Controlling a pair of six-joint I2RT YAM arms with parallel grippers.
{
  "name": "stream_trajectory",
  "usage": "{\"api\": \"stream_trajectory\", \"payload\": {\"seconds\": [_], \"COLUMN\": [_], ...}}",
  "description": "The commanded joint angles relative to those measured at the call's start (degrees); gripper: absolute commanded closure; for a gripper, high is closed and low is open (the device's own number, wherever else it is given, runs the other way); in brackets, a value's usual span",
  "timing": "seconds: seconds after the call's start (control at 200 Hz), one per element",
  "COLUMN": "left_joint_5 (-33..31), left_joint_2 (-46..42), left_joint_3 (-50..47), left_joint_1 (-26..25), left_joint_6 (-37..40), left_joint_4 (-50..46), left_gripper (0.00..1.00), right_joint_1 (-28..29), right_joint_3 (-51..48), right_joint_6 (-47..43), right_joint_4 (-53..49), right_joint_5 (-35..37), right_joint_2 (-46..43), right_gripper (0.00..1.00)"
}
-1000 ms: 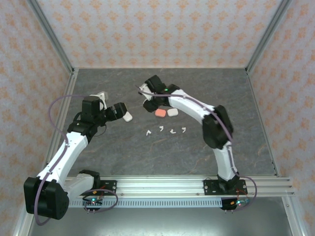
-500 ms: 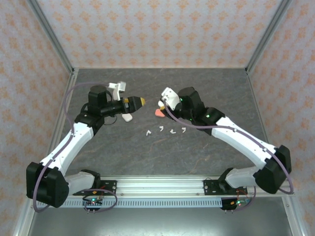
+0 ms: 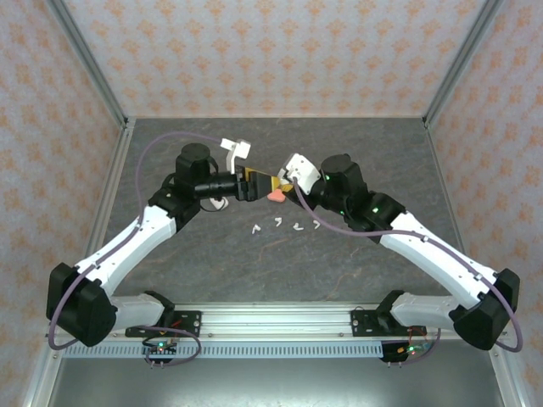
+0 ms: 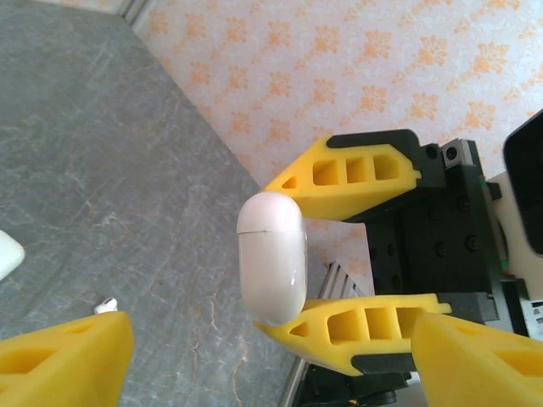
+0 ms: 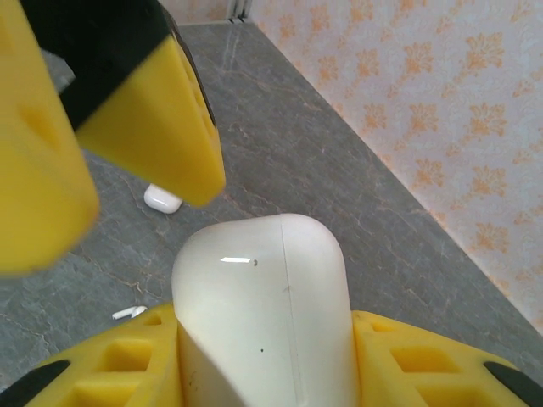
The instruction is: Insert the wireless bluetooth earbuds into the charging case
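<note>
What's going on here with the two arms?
The right gripper holds a white charging case above the table, with its lid apparently closed. The left gripper faces it with jaws open, close to the case but not gripping it. Four white earbuds lie in a row on the table, untouched, with a pink case just beyond them. No earbud is picked up yet.

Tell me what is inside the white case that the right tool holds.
The white case, clamped in the right tool, is closed: only its smooth shell and the lid seam show. Whatever sits inside, if anything, is hidden by the shut lid.
</note>
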Motion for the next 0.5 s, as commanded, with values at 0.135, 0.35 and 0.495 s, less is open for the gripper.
{"api": "stream_trajectory", "payload": {"seconds": [0.135, 0.35, 0.495], "left_joint_5": [2.3, 3.7, 4.5], "left_joint_2": [2.0, 3.2, 3.6], "left_joint_3": [3.6, 4.6, 5.0], "left_joint_1": [-1.6, -2.4, -2.6], "left_joint_6": [0.6, 0.6, 0.9], "left_joint_4": [2.6, 3.0, 2.7], "left_gripper": [0.24, 0.41, 0.52], "right_joint_1": [0.4, 0.4, 0.4], "right_joint_3": [-0.8, -0.7, -0.7], "right_joint_6": [-0.4, -0.4, -0.3], "right_joint_4": [2.2, 2.3, 3.1], "right_joint_5": [-3.3, -4.1, -3.9], "right_joint_2": [-1.9, -1.7, -1.8], "right_gripper": [0.57, 0.57, 0.57]}}
